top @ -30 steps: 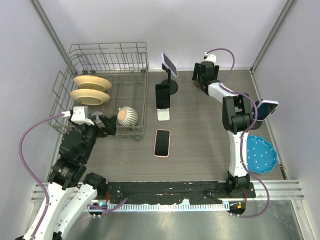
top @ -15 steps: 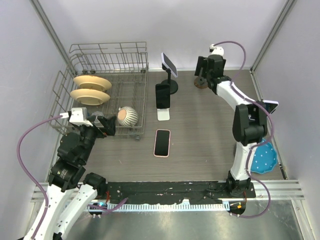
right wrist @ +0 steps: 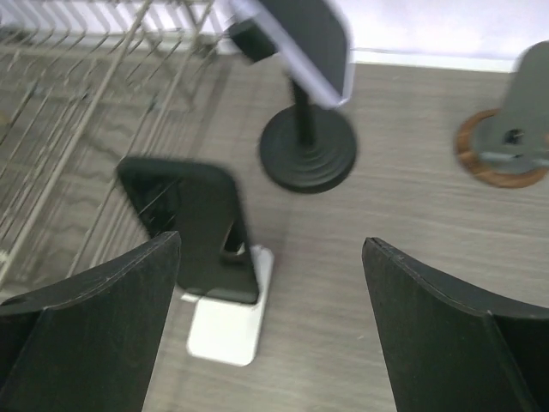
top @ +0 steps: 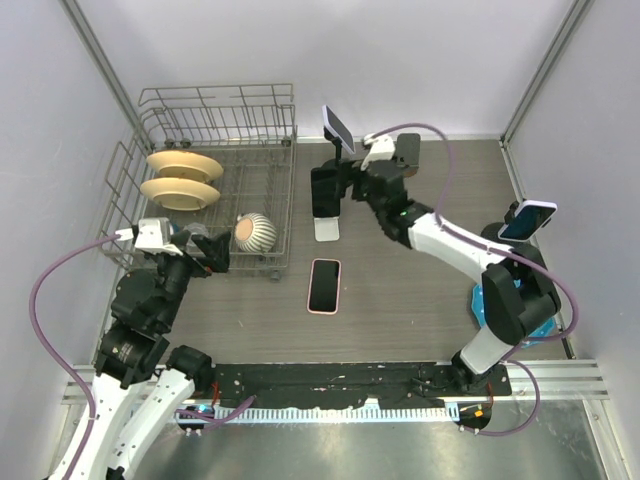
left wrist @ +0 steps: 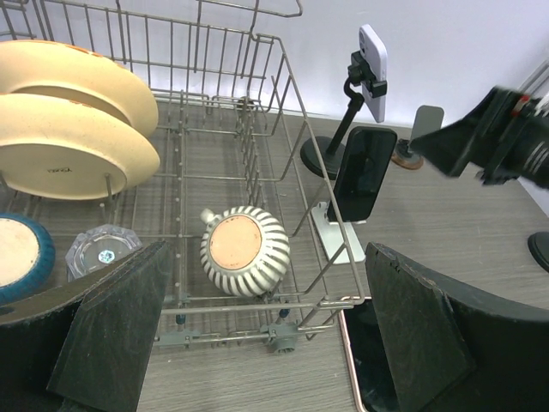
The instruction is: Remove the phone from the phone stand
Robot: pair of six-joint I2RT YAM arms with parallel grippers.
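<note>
The glossy black slab phone (right wrist: 193, 225) leans upright on a small white angled stand (right wrist: 225, 333), left of centre in the right wrist view. It looks stiff, light and slippery-faced, so the long side edges seem the best place to hold it. The right gripper (right wrist: 272, 245) hovers near it, fingers spread and empty. The left gripper (left wrist: 268, 249), at the overhead view's middle left, is also spread wide and holds nothing.
</note>
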